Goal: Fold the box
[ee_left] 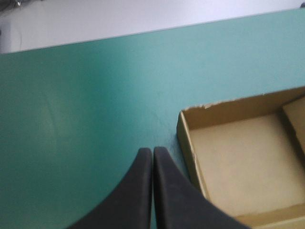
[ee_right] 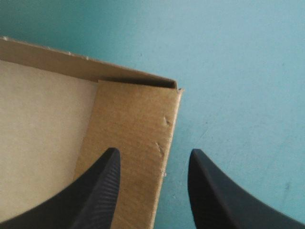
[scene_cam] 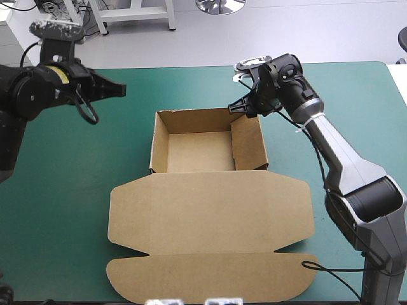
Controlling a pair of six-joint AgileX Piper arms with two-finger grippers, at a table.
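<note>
Our box (scene_cam: 210, 213) sits pretty much mid-table on the teal-green cover (scene_cam: 57, 210), and right now it's an open tray. Four brown walls stand up around a bare floor at the far end, and the lid lies flat toward the near edge. The lid is wider than the tray and has clipped corners. Past a crease it ends in a long flap with rounded ends, almost at the table's near edge. The tray's right wall has a panel folded down inside it, with a few small dents showing in the right wrist view.

The right gripper (scene_cam: 236, 108) is at the tray's far right corner, fingers spread apart with the top edge of that right wall between them. One finger is over the inside panel, the other over bare cover. We can't tell if it's touching the board. The left gripper (scene_cam: 119, 91) has its fingers pressed together on nothing, above the cover off the tray's far left corner and apart from it.
</note>
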